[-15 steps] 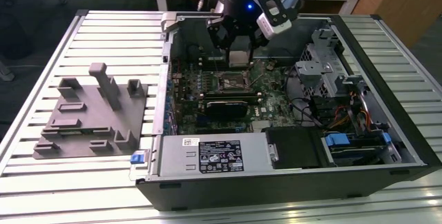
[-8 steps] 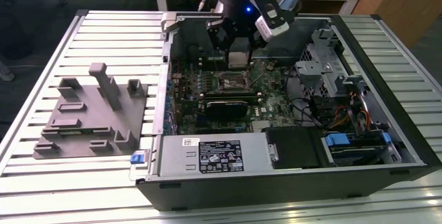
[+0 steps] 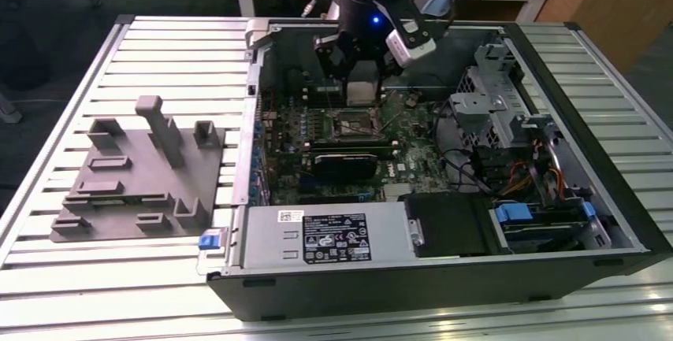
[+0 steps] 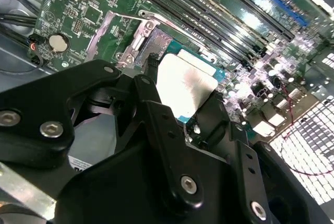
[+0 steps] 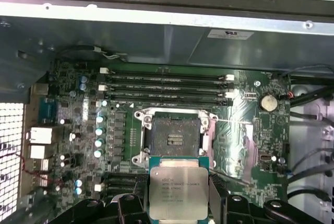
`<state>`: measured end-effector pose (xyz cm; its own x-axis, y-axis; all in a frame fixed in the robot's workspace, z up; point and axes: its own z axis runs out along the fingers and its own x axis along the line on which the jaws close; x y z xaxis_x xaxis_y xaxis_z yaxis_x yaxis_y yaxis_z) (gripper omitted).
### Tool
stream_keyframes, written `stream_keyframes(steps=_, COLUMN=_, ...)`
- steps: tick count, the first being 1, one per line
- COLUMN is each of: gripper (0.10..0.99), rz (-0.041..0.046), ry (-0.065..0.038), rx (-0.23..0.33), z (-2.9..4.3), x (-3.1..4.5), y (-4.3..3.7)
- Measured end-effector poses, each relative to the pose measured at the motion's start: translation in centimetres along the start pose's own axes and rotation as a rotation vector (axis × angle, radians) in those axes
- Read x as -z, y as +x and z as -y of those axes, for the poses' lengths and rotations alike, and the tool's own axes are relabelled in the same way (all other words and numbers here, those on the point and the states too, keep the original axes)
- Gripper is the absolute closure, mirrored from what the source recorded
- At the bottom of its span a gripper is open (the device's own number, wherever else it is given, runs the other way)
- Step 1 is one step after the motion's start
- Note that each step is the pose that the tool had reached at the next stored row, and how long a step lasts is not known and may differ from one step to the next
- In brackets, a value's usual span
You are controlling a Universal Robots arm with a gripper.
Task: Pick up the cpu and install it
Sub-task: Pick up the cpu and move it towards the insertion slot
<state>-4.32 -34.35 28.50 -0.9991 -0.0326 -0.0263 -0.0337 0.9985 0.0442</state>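
The gripper [image 5: 178,199] pinched the cpu [image 5: 178,192] by two opposite edges, its black fingers [image 5: 136,205] parted no wider than the chip. In the second wrist view the gripper [image 4: 182,104] showed the same hold, a finger [image 4: 156,114] against one edge of the cpu [image 4: 185,83] and another against the far edge, with the silver lid bare between them.

The lid carried several lines of small dark print. A white label [image 3: 336,239] with black print lay on the metal box at the near side of the case [image 3: 442,286], and a small white sticker [image 5: 229,33] sat on the case wall.

The cpu hung flat in the gripper [image 3: 361,81], above the board [image 5: 240,135] and just beside the socket [image 5: 175,135], not seated in it. The socket lay bare inside its metal frame. The gray tray [image 3: 126,191] stood on the table [image 3: 63,286], at the exterior view's left of the case.
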Motion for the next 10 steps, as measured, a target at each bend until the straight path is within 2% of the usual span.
stream_keyframes(steps=10, gripper=0.545, rz=0.0001, ry=0.0, rx=0.0, z=-0.97, x=-1.46, y=0.01)
